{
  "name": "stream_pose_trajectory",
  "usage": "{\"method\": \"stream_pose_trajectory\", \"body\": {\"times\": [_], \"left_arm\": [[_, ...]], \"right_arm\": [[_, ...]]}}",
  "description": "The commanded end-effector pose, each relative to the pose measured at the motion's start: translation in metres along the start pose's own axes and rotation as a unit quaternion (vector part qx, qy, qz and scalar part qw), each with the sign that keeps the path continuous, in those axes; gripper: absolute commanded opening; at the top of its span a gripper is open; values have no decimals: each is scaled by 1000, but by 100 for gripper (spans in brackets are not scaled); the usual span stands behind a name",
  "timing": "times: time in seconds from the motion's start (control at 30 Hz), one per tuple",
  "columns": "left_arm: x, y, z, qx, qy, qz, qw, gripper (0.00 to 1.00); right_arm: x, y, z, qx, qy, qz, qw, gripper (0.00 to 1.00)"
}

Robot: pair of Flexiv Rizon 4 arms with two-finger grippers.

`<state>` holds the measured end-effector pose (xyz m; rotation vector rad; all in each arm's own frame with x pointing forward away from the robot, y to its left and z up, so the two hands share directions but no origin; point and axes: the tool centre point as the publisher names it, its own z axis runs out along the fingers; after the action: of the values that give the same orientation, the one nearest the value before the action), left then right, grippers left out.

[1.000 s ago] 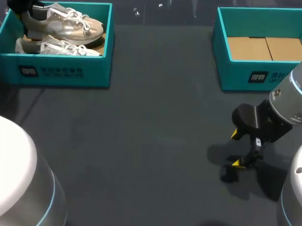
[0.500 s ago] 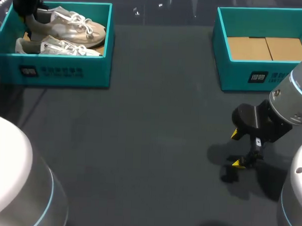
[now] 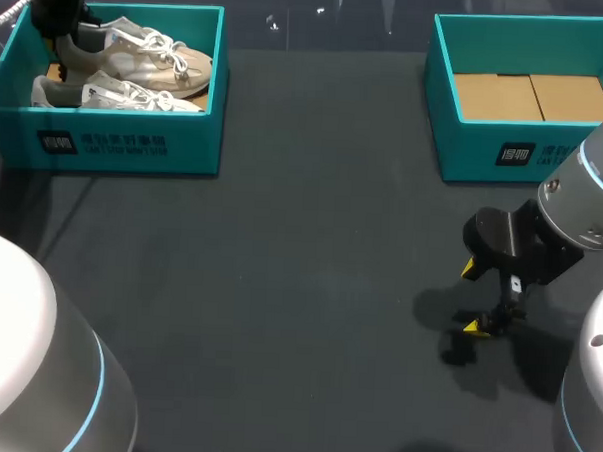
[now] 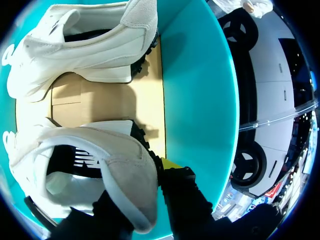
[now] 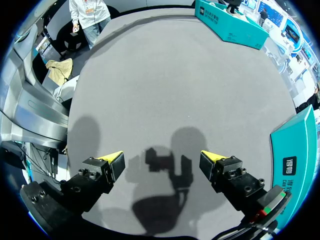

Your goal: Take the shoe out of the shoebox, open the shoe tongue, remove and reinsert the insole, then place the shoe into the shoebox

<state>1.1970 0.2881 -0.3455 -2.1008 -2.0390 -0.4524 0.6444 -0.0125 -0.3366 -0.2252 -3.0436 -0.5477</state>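
Note:
Two beige-white laced shoes lie in the teal shoebox (image 3: 125, 143) at the far left. My left gripper (image 3: 62, 20) is inside the box, shut on the heel of the rear shoe (image 3: 139, 54). In the left wrist view the heel collar of that shoe (image 4: 100, 160) sits between the fingers of the gripper (image 4: 142, 182), one finger inside and one outside. The second shoe (image 4: 85, 40) lies ahead of it on the box's cardboard floor; from the head camera this second shoe (image 3: 107, 95) is nearer the box's front wall. My right gripper (image 3: 471, 296) hangs open over bare table at the right, its fingers (image 5: 161, 157) holding nothing.
A second teal box (image 3: 485, 149) with a brown cardboard floor stands at the far right. The dark grey table (image 3: 310, 266) stretches between the two boxes. The left box's teal wall (image 4: 200, 90) rises close beside my left gripper.
My left gripper has shifted slightly to the right inside the box, and the held shoe moved a little with it. The right arm has not moved.

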Motion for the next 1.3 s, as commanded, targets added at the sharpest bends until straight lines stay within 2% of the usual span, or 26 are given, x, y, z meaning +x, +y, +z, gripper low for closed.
{"method": "stream_pose_trajectory", "body": {"times": [0.03,0.07,0.27,0.43,0.53,0.7,0.8,0.93,0.97,1.03,1.13,1.3], "left_arm": [[-1,7,7,3,-3,2,1000,0],[-1,7,9,3,-4,3,1000,0],[-1,5,14,6,-11,8,1000,21],[0,4,18,6,-15,6,1000,26],[0,7,21,5,-16,3,1000,33],[0,10,24,3,-15,-2,1000,35],[1,11,24,3,-19,-5,1000,42],[4,8,13,2,-40,-8,999,50],[5,7,9,-1,-45,-9,999,58],[6,4,0,-7,-55,-9,998,66],[6,0,-12,-15,-60,-10,998,67],[7,-9,-35,-28,-73,-9,997,75]], "right_arm": [[2,-1,0,-1,-1,0,1000,100],[2,-1,0,-1,-1,0,1000,100],[2,-1,0,-1,-1,0,1000,100],[2,-1,0,-1,-1,0,1000,100],[2,-1,0,-1,-1,0,1000,100],[2,-1,0,-1,-1,0,1000,100],[2,-1,0,-1,-1,0,1000,100],[2,-1,0,-1,-1,0,1000,100],[2,-1,0,-1,-1,0,1000,100],[2,-1,0,-1,-1,0,1000,100],[2,-1,0,-1,-1,0,1000,100],[2,-1,0,-1,-1,0,1000,100]]}}
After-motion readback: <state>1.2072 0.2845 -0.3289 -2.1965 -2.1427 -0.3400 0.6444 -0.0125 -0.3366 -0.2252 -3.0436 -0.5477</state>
